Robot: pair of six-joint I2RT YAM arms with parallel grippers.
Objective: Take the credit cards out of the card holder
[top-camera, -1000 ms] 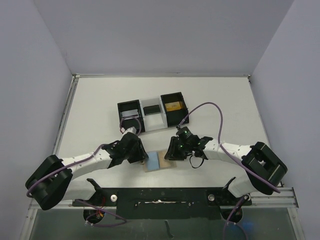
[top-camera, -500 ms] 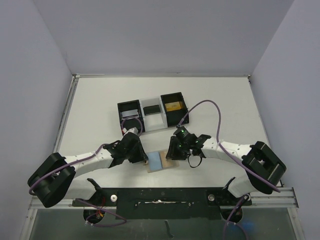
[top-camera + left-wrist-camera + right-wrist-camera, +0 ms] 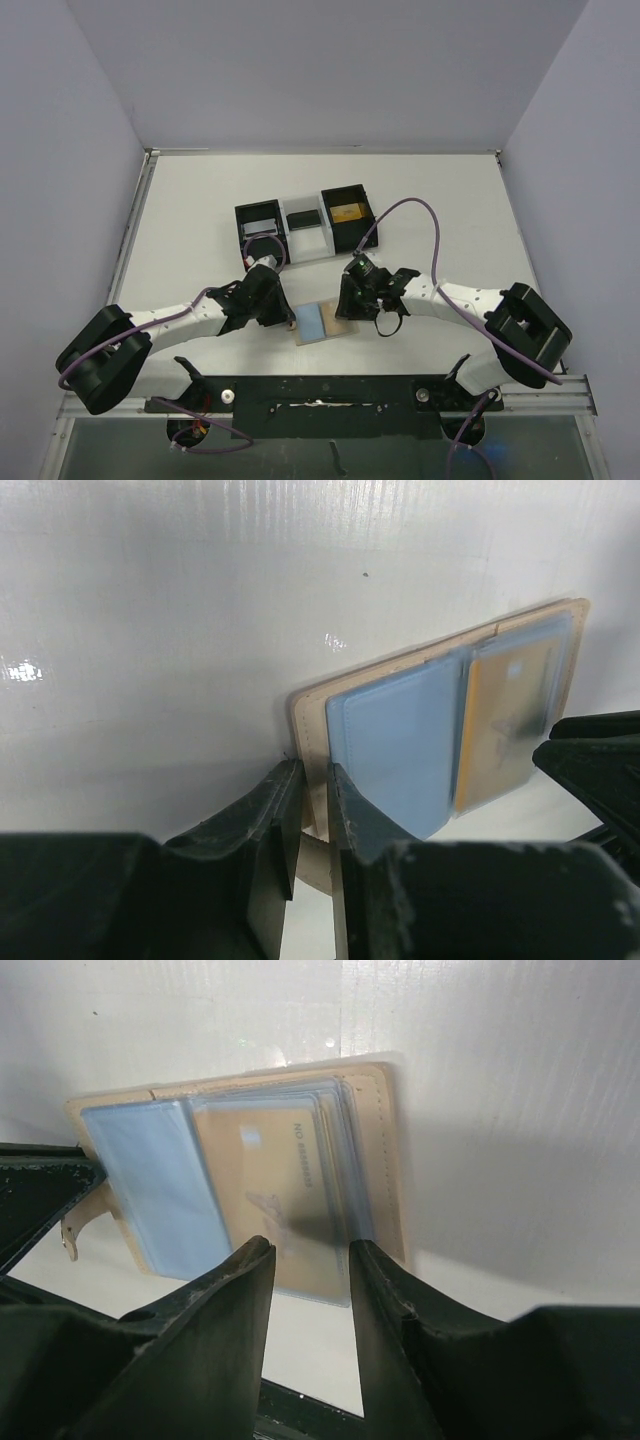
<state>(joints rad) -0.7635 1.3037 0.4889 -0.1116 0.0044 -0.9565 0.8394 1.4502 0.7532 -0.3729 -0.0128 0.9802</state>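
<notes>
The tan card holder [image 3: 344, 323] lies open on the table between my two grippers. Its left half shows a light blue-grey credit card [image 3: 395, 745] in a clear sleeve. Its right half shows a yellowish-tan card [image 3: 275, 1200] under several clear sleeves. My left gripper [image 3: 312, 785] is shut on the holder's tan left edge [image 3: 305, 720], also seen in the top view [image 3: 285, 318]. My right gripper [image 3: 310, 1250] is open, its fingers just above the near edge of the holder's right half, around nothing; in the top view it sits at the holder's right side [image 3: 350, 308].
A black-and-white three-compartment tray [image 3: 306, 245] stands behind the holder, mid-table, with a yellowish item in its right compartment [image 3: 347, 212]. Purple cables loop off both arms. The black base rail [image 3: 320, 390] runs along the near table edge.
My right gripper has edged slightly left, closer over the holder's right half. My left gripper has just closed on the left edge.
</notes>
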